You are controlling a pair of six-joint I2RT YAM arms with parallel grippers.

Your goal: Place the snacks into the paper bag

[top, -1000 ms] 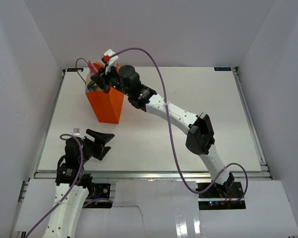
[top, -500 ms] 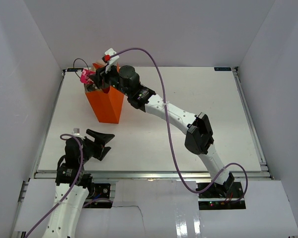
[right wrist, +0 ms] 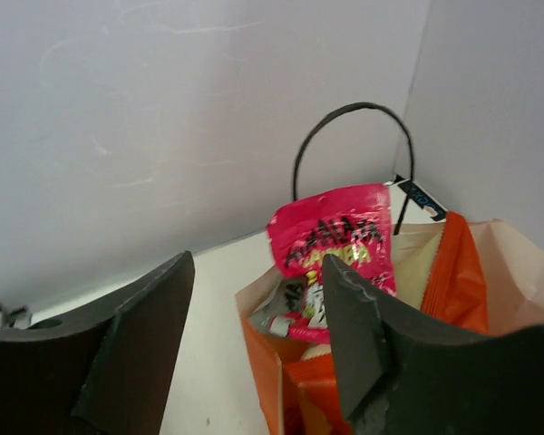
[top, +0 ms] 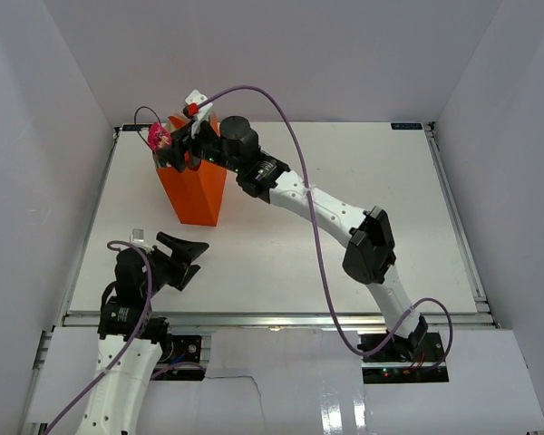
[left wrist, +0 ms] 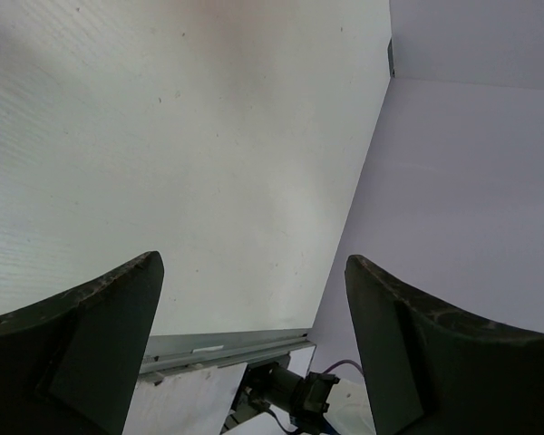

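Observation:
The orange paper bag (top: 198, 195) stands upright at the table's far left, its black cord handle (right wrist: 344, 113) arching above. A pink snack packet (right wrist: 334, 237) sticks out of the bag's mouth, over a silver wrapper (right wrist: 274, 314); in the top view the pink packet (top: 160, 138) leans at the bag's left rim. My right gripper (top: 177, 154) hovers just over the mouth, open, and the gripper (right wrist: 254, 335) has nothing between its fingers. My left gripper (top: 192, 258) hangs open and empty over bare table near the front left. Deeper contents of the bag are hidden.
White walls enclose the table on the left, back and right. The bag stands close to the back-left corner. A purple cable (top: 295, 154) loops over the right arm. A metal rail (left wrist: 227, 343) marks the table's near edge.
My right gripper has opened and let go of the pink packet, which tipped from upright between the fingers to rest at the bag's left rim. The left arm has barely moved.

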